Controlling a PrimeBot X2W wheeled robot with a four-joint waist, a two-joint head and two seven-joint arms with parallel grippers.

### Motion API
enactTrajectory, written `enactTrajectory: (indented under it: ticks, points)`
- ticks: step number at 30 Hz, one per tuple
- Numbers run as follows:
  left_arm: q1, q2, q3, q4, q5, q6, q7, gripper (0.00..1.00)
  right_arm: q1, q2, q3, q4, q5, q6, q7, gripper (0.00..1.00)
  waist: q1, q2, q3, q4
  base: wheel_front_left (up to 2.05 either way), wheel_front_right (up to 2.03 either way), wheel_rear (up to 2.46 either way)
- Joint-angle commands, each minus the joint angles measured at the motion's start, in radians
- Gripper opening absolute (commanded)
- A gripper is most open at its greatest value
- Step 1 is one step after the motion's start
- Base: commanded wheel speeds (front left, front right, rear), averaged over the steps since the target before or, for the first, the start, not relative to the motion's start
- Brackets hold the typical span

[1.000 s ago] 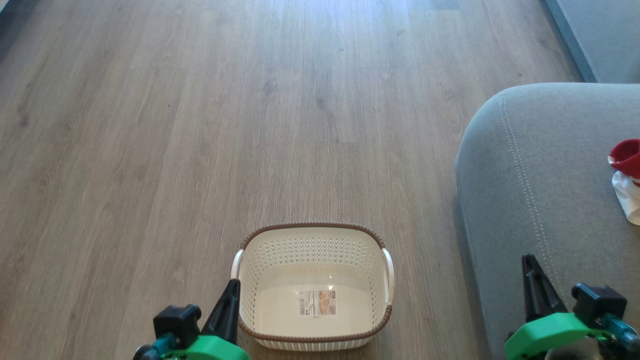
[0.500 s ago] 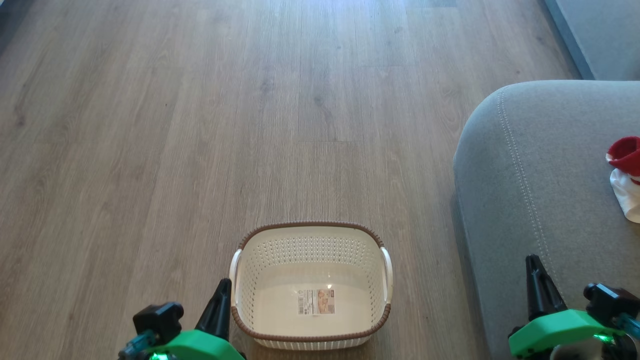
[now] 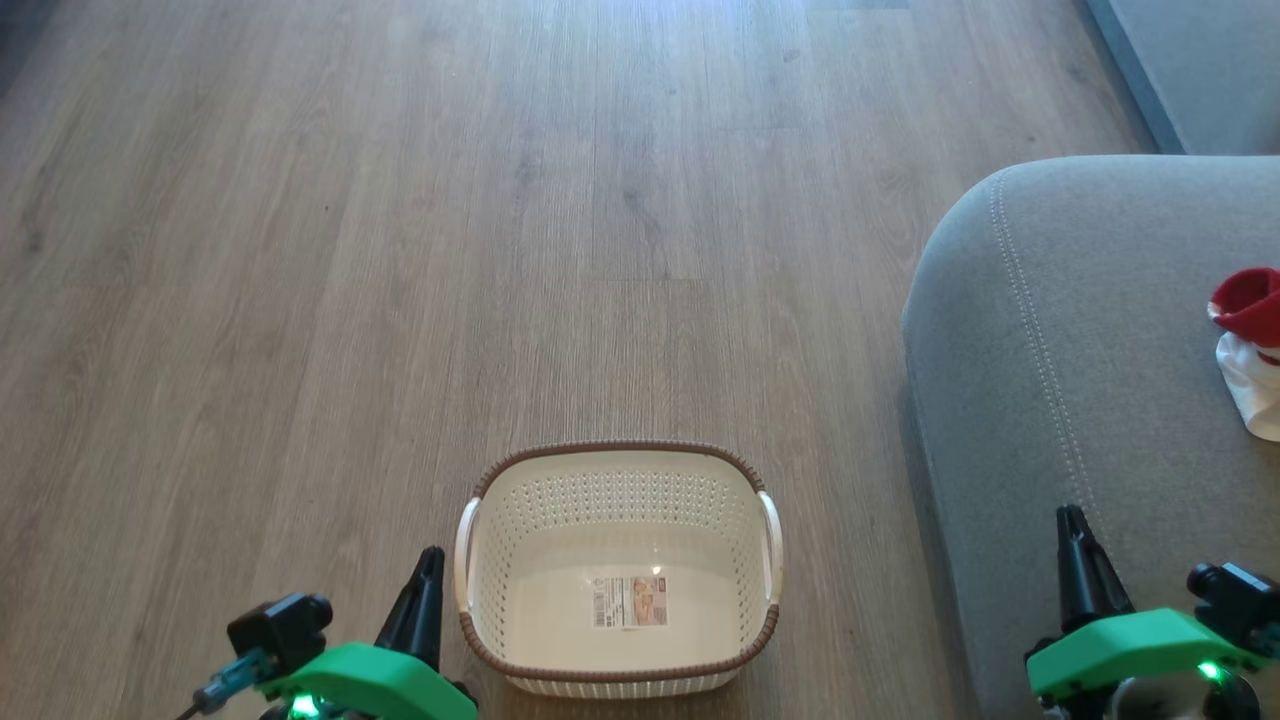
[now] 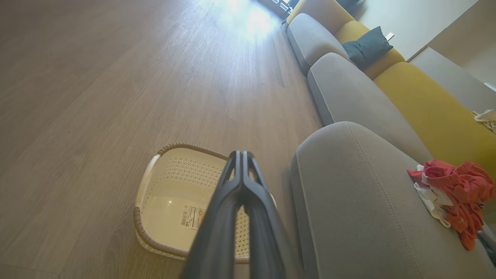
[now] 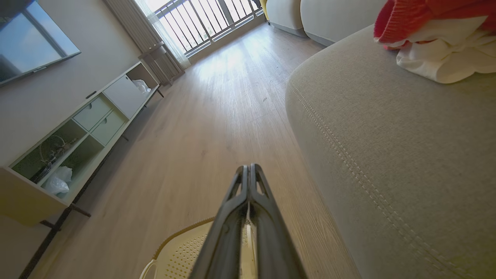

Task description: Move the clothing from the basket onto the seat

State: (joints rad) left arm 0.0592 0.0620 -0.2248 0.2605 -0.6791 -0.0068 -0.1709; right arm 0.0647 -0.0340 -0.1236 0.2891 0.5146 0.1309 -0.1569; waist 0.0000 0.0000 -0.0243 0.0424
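The basket sits empty on the floor — the clothes lie in a heap on the seat. The left gripper and right gripper are closed tight, holding nothing. The job is not done.

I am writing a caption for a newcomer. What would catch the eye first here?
The bright red and white clothing stands out first, heaped on the grey seat at the right. Next comes the cream basket, standing empty on the wooden floor beside the seat, only a label on its bottom.
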Motion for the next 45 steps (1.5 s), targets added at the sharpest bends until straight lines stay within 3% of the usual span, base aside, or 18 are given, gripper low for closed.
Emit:
enactTrajectory:
  ticks: [1, 45]
  points:
    - [-0.055, 0.007, 0.024, -0.03, -0.031, -0.009, 0.006, 0.0, -0.06, -0.006, 0.003, -0.036, 0.037, 0.0, 0.007, 0.0, 0.0, 0.0, 0.001, -0.001, 0.0, 0.0, 0.0]
    - [-0.108, 0.014, 0.156, -0.024, -0.491, -0.065, 0.125, 0.0, -0.115, -0.011, 0.006, -0.04, 0.555, 0.0, 0.136, 0.0, 0.0, 0.0, 0.014, -0.021, 0.0, 0.0, 0.0]
